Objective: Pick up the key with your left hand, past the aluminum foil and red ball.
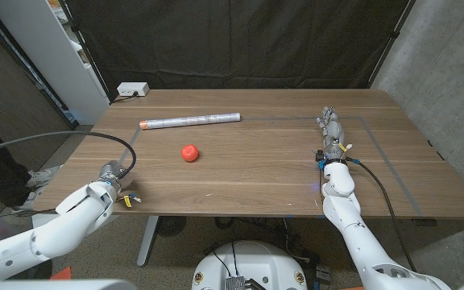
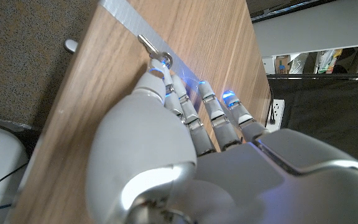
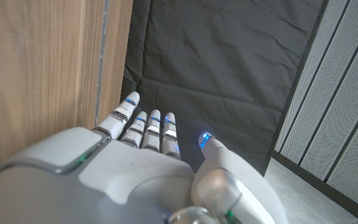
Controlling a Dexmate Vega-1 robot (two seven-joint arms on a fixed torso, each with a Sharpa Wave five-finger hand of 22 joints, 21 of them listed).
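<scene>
Here the left hand (image 2: 185,155) pinches the key (image 2: 156,55) with its fingertips (image 2: 160,71).

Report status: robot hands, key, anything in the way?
Left robot hand at near table edge, fingertips at key, not lifted. Right robot hand open. Red ball and foil roll farther off.

head view high over table (image 1: 256,173), wrist views close along it
</scene>
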